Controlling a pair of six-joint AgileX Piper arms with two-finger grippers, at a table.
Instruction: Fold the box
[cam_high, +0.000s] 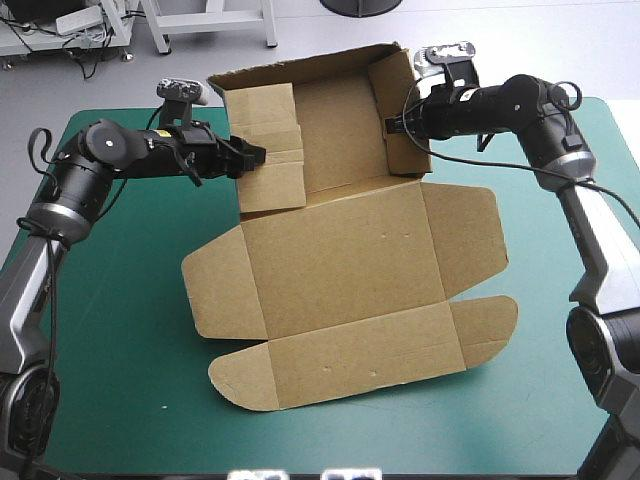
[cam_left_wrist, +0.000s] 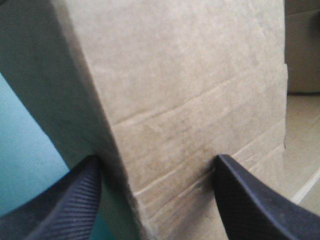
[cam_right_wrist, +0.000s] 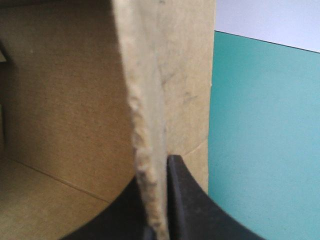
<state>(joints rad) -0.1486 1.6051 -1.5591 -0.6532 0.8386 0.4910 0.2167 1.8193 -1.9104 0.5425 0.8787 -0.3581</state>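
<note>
- The box (cam_high: 335, 130) is open over the middle of the tabletop (cam_high: 130, 300); its tray half is held up off the tabletop toward 12 o'clock and its lid (cam_high: 340, 265) is lying flat toward 6 o'clock.
- In the high view the far wall (cam_high: 300, 72) and the right wall (cam_high: 400, 110) are standing raised; the left wall (cam_high: 268, 150), creased in bands, is leaning at a tilt along the tray's 9 o'clock side.
- Side flaps are spreading flat from the lid at 9 and 3 o'clock; a front strip with rounded ends is lying at 6 o'clock.
- The left pincer (cam_high: 255, 157) is reaching in from 9 o'clock to the left wall; in its own view the pincer (cam_left_wrist: 157, 159) is standing wide, its black fingers straddling a thick fold of the box (cam_left_wrist: 190, 75), one on each face; whether they are pressing it I cannot tell; the teal-green tabletop (cam_left_wrist: 20, 150) is showing beside the outer finger.
- The right pincer (cam_high: 392, 125) is coming in from 3 o'clock onto the right wall; in its own view the pincer (cam_right_wrist: 155, 170) is narrowed to a slit and pinching the raw edge of the box (cam_right_wrist: 65, 90); one finger is sitting inside the tray, the other outside, over the tabletop (cam_right_wrist: 265, 140).
</note>
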